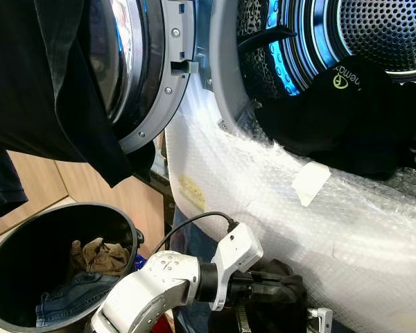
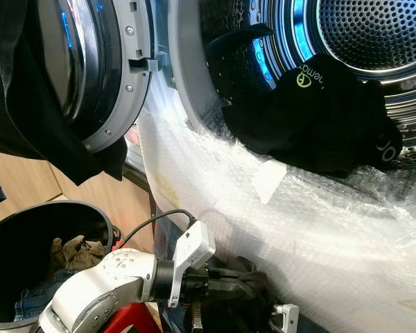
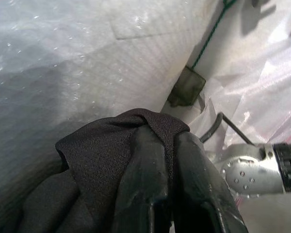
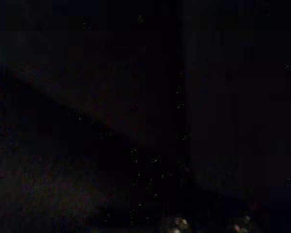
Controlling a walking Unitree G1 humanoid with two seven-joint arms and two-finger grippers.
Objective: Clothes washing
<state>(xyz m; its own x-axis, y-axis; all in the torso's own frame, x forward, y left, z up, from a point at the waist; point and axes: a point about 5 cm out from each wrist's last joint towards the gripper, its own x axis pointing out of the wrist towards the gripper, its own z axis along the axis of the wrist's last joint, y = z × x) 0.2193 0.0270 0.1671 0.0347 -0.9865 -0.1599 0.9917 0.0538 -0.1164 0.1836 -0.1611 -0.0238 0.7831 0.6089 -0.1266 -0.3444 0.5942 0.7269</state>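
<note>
My left gripper (image 3: 167,160) is low in front of the washing machine, its two black fingers (image 3: 145,184) pinched tight on a fold of a black knit garment (image 3: 102,160), which bunches around the fingertips just beside the bubble-wrapped front of the machine (image 1: 284,208). In the head views that same dark cloth (image 1: 281,288) hangs off the end of my silver left arm (image 1: 159,284). To my left sits a round black plastic laundry bin (image 1: 7,250) with a brown rag and blue denim jeans (image 1: 73,295) lying inside. Above it the round glass washer door (image 1: 142,76) stands open, a black shirt (image 1: 55,90) draped across it. Farther back, a second black garment with a green logo (image 1: 347,114) lies over the rim of the perforated steel drum (image 1: 381,31). My right wrist view is too dark to say how the right gripper stands.
</note>
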